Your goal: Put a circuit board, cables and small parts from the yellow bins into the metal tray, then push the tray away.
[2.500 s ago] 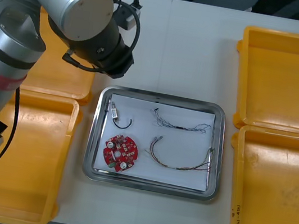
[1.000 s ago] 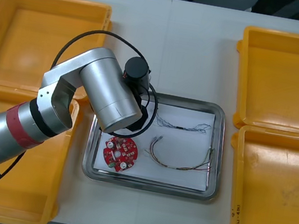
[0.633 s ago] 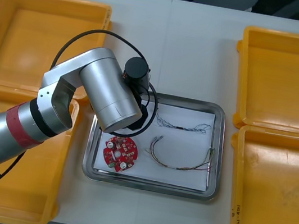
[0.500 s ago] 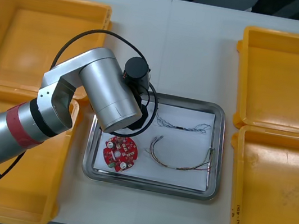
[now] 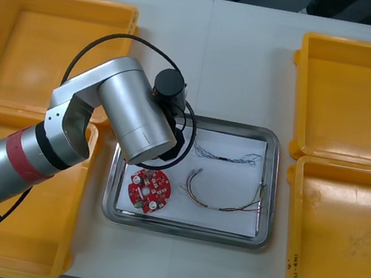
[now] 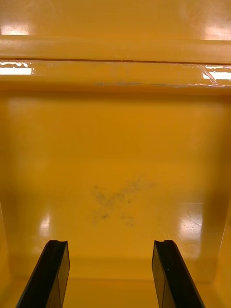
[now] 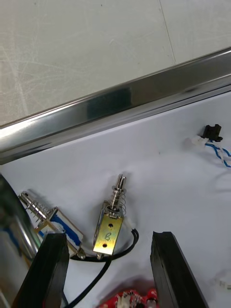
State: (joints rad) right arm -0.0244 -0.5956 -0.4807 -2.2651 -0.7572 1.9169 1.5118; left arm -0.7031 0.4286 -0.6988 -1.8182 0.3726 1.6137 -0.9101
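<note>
The metal tray [image 5: 267, 194], white inside, lies mid-table. In it are a round red circuit board [image 5: 149, 191], a blue and white cable [image 5: 229, 154] and a red and yellow cable [image 5: 225, 203]. My left arm [image 5: 139, 121] hangs over the tray's left rear corner. In the left wrist view my left gripper [image 7: 108, 236] is open, with a small metal part [image 7: 110, 226] lying loose on the liner between the fingers. A second small metal part [image 7: 45, 221] with a black cable [image 7: 103, 276] lies beside it. My right gripper [image 6: 109, 248] is open over the right front bin [image 6: 115, 144].
Two yellow bins stand on the left [image 5: 46, 39] [image 5: 17, 218] and two on the right [image 5: 355, 95] [image 5: 339, 241]; their floors look bare. The tray's shiny rim [image 7: 120, 103] runs just beyond the left fingers, with bare table past it.
The left arm came down to the tray's left rear corner. Over the last second it only shifted very slightly. The right arm has stayed still.
</note>
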